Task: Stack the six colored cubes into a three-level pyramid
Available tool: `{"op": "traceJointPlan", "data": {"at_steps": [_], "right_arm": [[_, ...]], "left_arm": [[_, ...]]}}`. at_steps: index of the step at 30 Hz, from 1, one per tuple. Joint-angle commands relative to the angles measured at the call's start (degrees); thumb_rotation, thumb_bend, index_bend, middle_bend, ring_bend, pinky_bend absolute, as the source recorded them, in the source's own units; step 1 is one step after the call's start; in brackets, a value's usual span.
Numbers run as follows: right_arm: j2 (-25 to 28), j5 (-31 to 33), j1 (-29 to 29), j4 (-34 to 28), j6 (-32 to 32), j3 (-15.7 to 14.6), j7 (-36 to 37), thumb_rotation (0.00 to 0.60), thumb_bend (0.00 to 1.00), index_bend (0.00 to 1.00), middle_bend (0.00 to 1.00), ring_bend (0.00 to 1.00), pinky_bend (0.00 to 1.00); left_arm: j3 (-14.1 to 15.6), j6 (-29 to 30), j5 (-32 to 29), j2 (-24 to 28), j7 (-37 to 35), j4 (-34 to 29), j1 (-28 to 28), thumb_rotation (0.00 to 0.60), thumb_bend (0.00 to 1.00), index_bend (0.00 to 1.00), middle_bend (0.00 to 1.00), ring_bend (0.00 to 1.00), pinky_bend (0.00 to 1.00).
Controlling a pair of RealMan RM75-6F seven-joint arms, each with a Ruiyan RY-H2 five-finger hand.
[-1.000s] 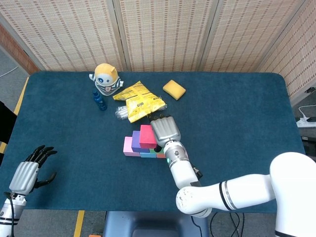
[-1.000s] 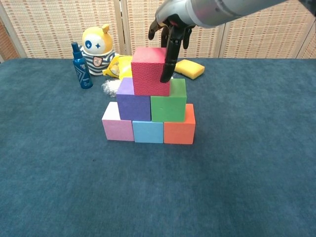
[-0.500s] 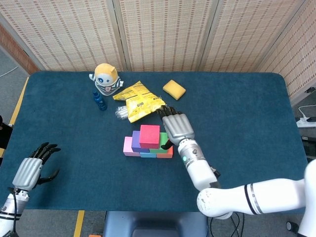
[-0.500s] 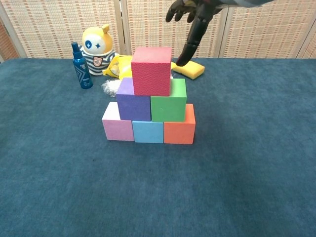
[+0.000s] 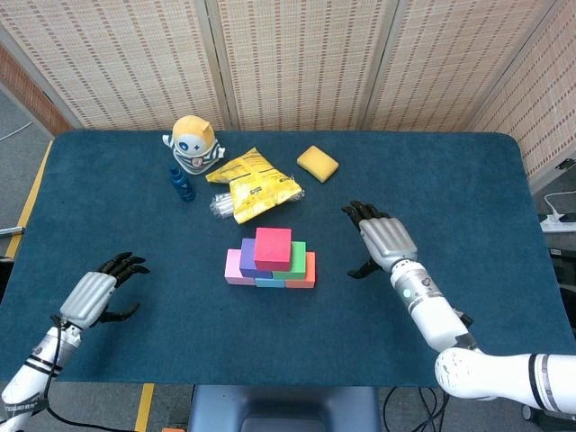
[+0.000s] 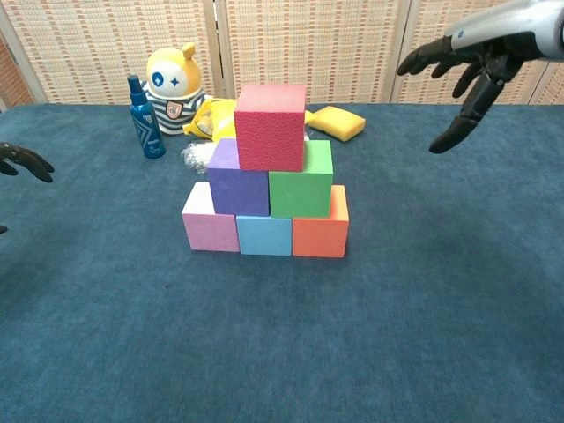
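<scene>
A three-level pyramid of cubes stands mid-table. The red cube (image 6: 270, 126) (image 5: 273, 247) tops a purple cube (image 6: 237, 187) and a green cube (image 6: 301, 189). Below sit a pink cube (image 6: 210, 226), a light blue cube (image 6: 264, 234) and an orange cube (image 6: 321, 231). My right hand (image 5: 385, 242) (image 6: 469, 60) hovers to the right of the stack, fingers spread, holding nothing. My left hand (image 5: 95, 294) is low at the table's near left with fingers apart and nothing in it; only its fingertips (image 6: 22, 161) show in the chest view.
Behind the stack lie a yellow snack bag (image 5: 254, 183), a yellow sponge (image 5: 317, 163), a blue bottle (image 6: 144, 119) and a yellow-headed doll (image 6: 174, 81). A folding screen closes off the far side of the blue table (image 5: 468, 189).
My right hand has let go of the red cube and drawn away to the right of the stack. My left hand has moved inward over the table.
</scene>
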Motion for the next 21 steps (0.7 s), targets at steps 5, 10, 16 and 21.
{"op": "traceJointPlan", "data": {"at_steps": [5,10,16,21], "right_arm": [[-5.72,-3.36,-0.91,7.58,-2.38,-3.54,1.14,0.6,0.0,0.0,0.1,0.04,0.23],[-15.85,-3.21,1.01,18.82,-2.88,-4.66,0.1,0.6,0.0,0.0,0.07,0.0,0.16],[-22.27,-2.33,2.37,27.21,-4.38,-4.45,-0.02,0.6,0.0,0.0,0.04,0.0,0.13],[-26.61,-2.98,3.06,32.73,-5.82,-3.92,0.57,0.6,0.0,0.0,0.03,0.0,0.1]], "left_arm": [[-1.22,-9.38,-2.69,-1.79,1.45,-0.14,-6.29,0.444,0.33,0.24,0.08,0.01,0.05],[-2.0,-17.68,-6.49,-6.06,5.08,3.1,-10.89,0.246,0.33,0.22,0.01,0.0,0.0],[-2.0,-20.3,-8.72,-9.42,10.41,6.04,-12.81,0.18,0.33,0.16,0.0,0.0,0.0],[-1.85,-20.98,-9.71,-10.73,10.84,6.55,-13.55,0.181,0.33,0.14,0.0,0.0,0.0]]}}
